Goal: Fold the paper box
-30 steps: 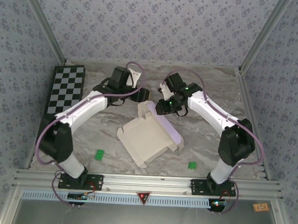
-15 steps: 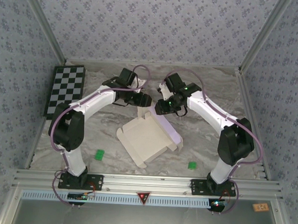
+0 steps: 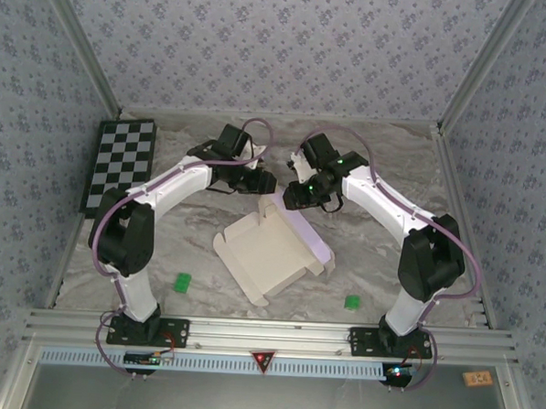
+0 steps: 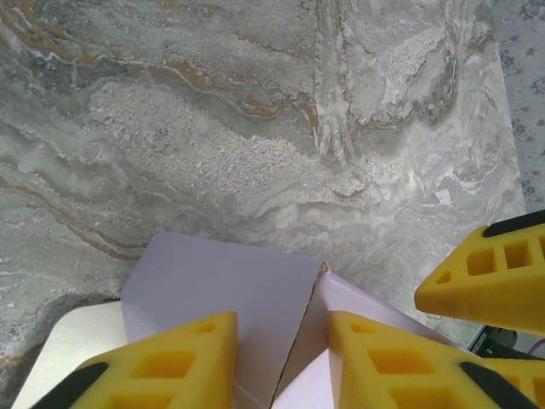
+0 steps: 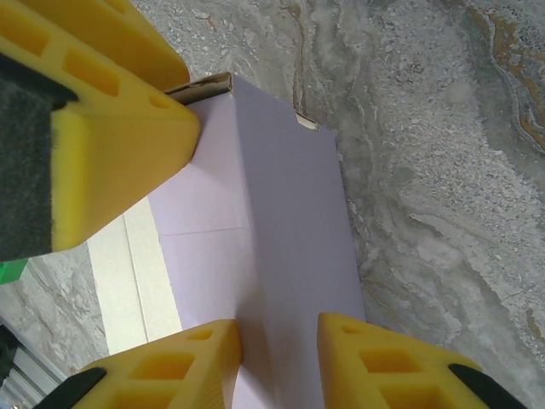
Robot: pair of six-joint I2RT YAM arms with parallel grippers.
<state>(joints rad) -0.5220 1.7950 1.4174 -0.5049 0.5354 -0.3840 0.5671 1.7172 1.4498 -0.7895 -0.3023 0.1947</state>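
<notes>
- Thin card paper box [image 3: 275,249], cream inside and lavender outside, sits mid grey marble table [image 3: 385,165], far wall raised.
- Left gripper [image 3: 263,180] has moved in on the far corner, jaws narrowing — yellow fingers [image 4: 170,358] astride the lavender flap; pinched or not, can't tell.
- Right gripper [image 3: 292,198] unmoved, straddling adj. wall; grip unclear too.
- Prob. corner tuck next.

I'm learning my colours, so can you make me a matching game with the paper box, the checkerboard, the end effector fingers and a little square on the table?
Things:
1. paper box
2. checkerboard
3. end effector fingers
4. little square

Colours:
A. green
B. lavender outside, cream inside
C. yellow
D. black and white

Pairs: 1-B, 2-D, 3-C, 4-A.
</notes>
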